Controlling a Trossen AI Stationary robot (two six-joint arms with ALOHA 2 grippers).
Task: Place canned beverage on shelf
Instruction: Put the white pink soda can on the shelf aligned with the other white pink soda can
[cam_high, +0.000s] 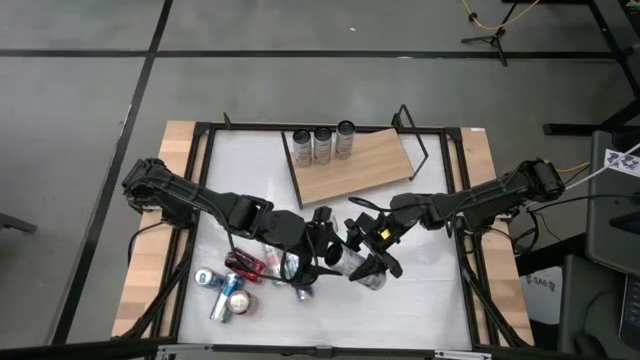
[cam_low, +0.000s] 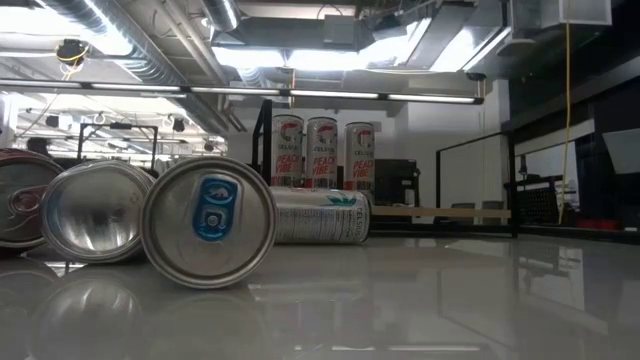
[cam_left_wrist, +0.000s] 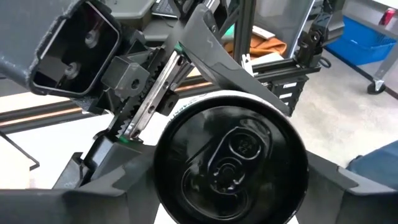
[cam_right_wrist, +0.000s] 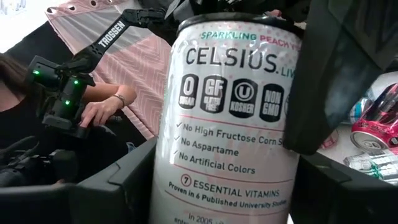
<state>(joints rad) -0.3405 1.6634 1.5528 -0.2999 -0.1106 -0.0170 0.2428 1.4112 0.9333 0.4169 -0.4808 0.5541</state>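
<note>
A white Celsius can (cam_right_wrist: 230, 124) hangs above the middle of the table between both grippers; it also shows as the can (cam_high: 364, 272). My left gripper (cam_high: 325, 245) reaches in from the table's left and is closing on its lid end (cam_left_wrist: 230, 162). My right gripper (cam_high: 372, 255) comes from the right and is shut on its body. The shelf (cam_high: 355, 170), a light-brown board in a black wire frame, lies at the far middle with three cans (cam_high: 322, 145) standing on its far left corner. Neither gripper shows in the low view. My left gripper has the can's lid end between its two fingers, one at each side of the rim (cam_left_wrist: 163, 177). It comes at the can end-on, so the fingers lie along the can. The can is lifted clear of the table. My right gripper pinches the can's printed side wall (cam_right_wrist: 171, 180) between its two fingers, which lie across the can. It comes level from the table's right. The can is clear of the table.
Several cans (cam_high: 225, 285) lie on their sides at the near left of the table, close up in the low view (cam_low: 208, 222). A black frame (cam_high: 460, 200) runs round the tabletop. A person's hand (cam_right_wrist: 102, 112) shows beyond the table.
</note>
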